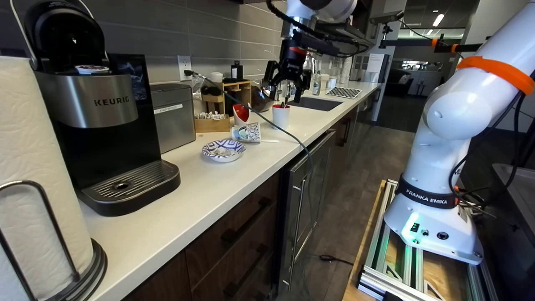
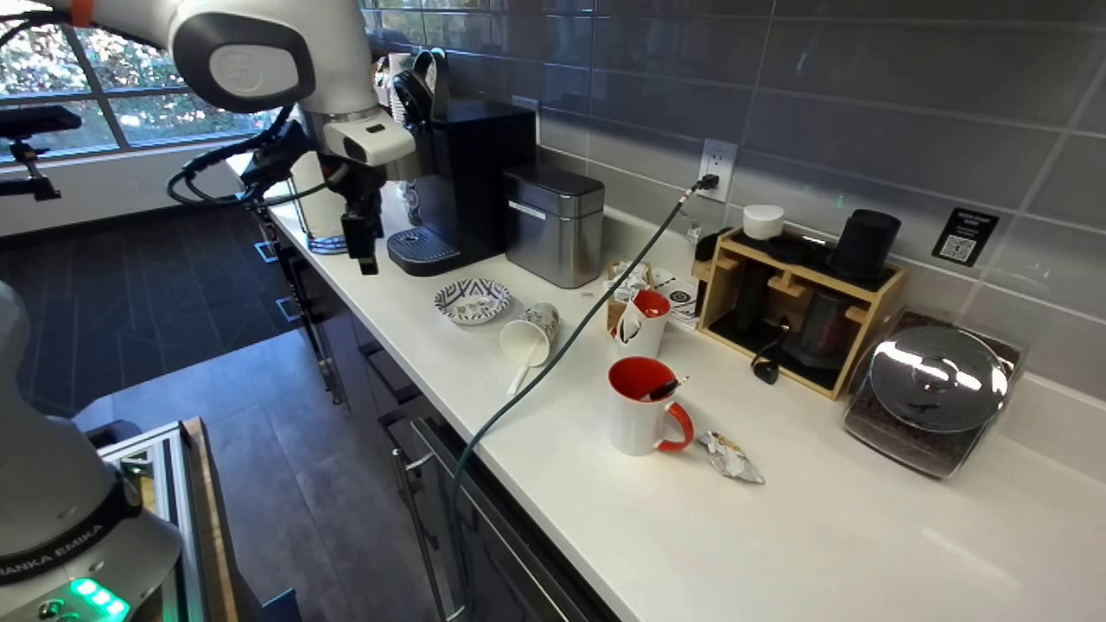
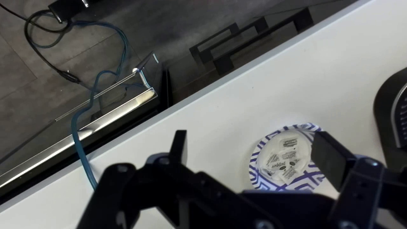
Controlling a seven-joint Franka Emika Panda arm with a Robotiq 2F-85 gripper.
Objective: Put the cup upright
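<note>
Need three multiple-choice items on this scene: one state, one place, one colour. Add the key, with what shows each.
1. The patterned cup is:
A) upright
B) upside down
C) on its side

2. The bowl is:
A) beside the patterned cup
B) inside the wooden rack
C) on top of the coffee machine

3. The mug near the crumpled wrapper has a handle that is:
A) black
B) red
C) green

Key:
1 C: in an exterior view its wall lies along the counter and its mouth faces sideways.
2 A: both exterior views show the two next to each other on the counter.
3 B: an exterior view shows a red loop against the mug's white body.
</note>
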